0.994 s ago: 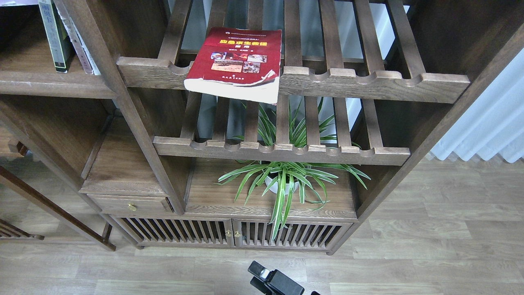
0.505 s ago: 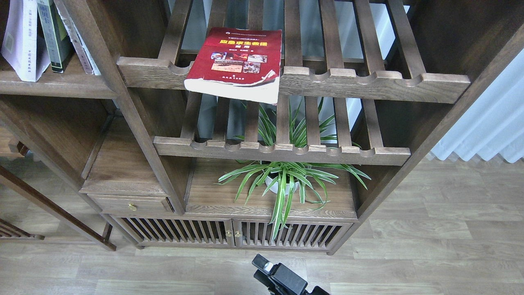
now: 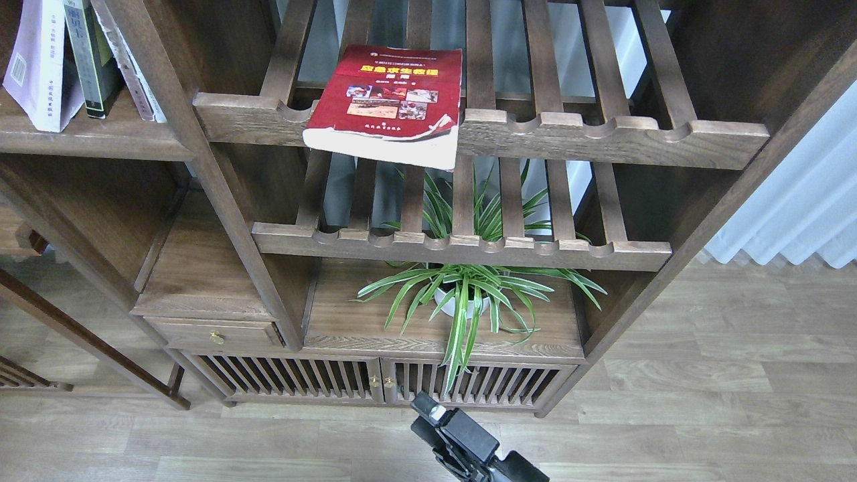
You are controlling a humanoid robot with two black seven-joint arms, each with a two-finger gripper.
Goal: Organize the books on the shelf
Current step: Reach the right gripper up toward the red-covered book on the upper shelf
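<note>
The red book (image 3: pixel 388 94) with a yellow title and photos lies flat on the upper slatted rack (image 3: pixel 576 130), its near edge hanging over the front rail. On the solid dark-brown shelf (image 3: pixel 87 139) at the upper left, the cream-white book (image 3: pixel 37 67) and the dark grey book (image 3: pixel 90 60) stand upright side by side. A dark gripper (image 3: pixel 435 416) rises from the bottom edge near the middle, far below the books; I take it for my right one. Its fingers cannot be told apart. My left gripper is out of view.
A thin pale book (image 3: pixel 130 73) leans next to the dark grey one. A second slatted rack (image 3: pixel 469 244) lies below the first. A spider plant (image 3: pixel 469 294) in a white pot stands on the cabinet top. A small drawer (image 3: pixel 215 335) is at the lower left, a white curtain (image 3: pixel 803 201) at the right.
The cream-white book was absent from the left shelf earlier and now stands there. The gripper at the bottom has risen a little. The red book has not moved.
</note>
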